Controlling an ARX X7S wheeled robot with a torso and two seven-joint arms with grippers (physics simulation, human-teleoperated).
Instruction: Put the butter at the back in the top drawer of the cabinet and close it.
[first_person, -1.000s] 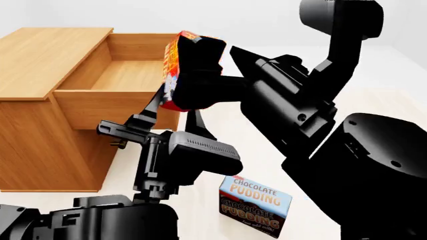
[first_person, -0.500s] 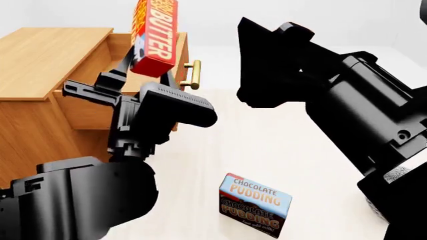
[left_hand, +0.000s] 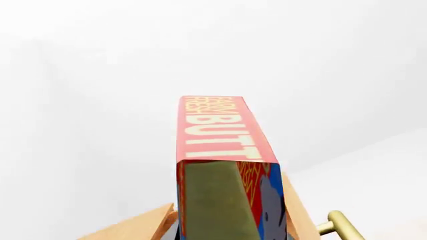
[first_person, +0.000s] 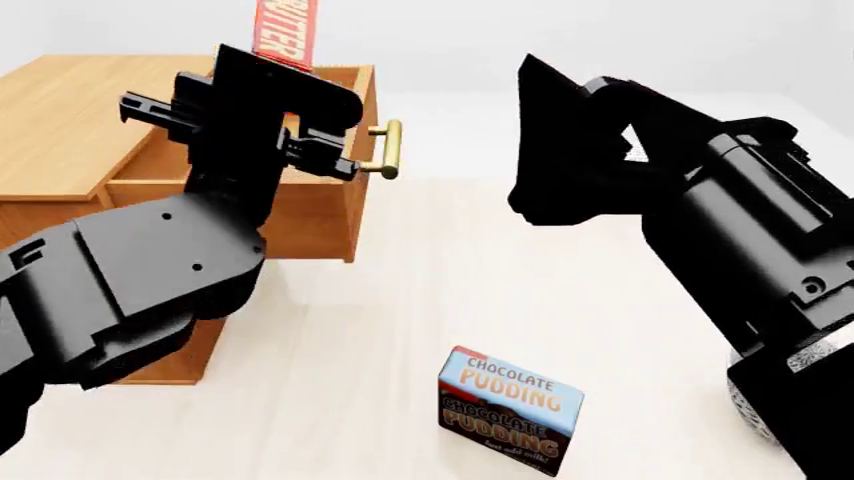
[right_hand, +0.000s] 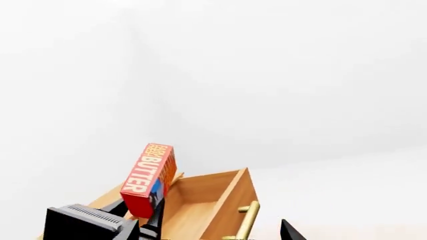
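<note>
**Observer:** Red box up high, is that the butter?

**Operator:** Yes. My left gripper (first_person: 287, 125) has its fingers closed on the butter (first_person: 283, 30), holding it upright by its lower end. From the head camera the box stands above the cabinet (first_person: 80, 100), over the open top drawer (first_person: 358, 110) near its front. The right wrist camera shows the same: butter (right_hand: 148, 177) raised above the drawer's bare wooden floor (right_hand: 193, 205), not touching it.

**Observer:** So how far along are you?

**Operator:** I'd judge about halfway. The drawer is pulled out, its brass handle (first_person: 390, 150) sticking out to the right, and the butter is in hand and lifted. Nothing lies inside the drawer that I can see. Left to do: lower the box, set it toward the rear of the drawer, let go, then push the front shut.

**Observer:** And your right arm?

**Operator:** My right gripper (first_person: 567, 150) hangs over the floor (first_person: 400, 330), well apart from the cabinet, with nothing in it that I can see. Whether its fingers are spread or together I cannot tell; from the head camera they read as one dark mass.

**Observer:** The other box?

**Operator:** The Chocolate Pudding box (first_person: 510, 408) sits on the floor near me, well apart from the cabinet. It is no part of this job.
</note>
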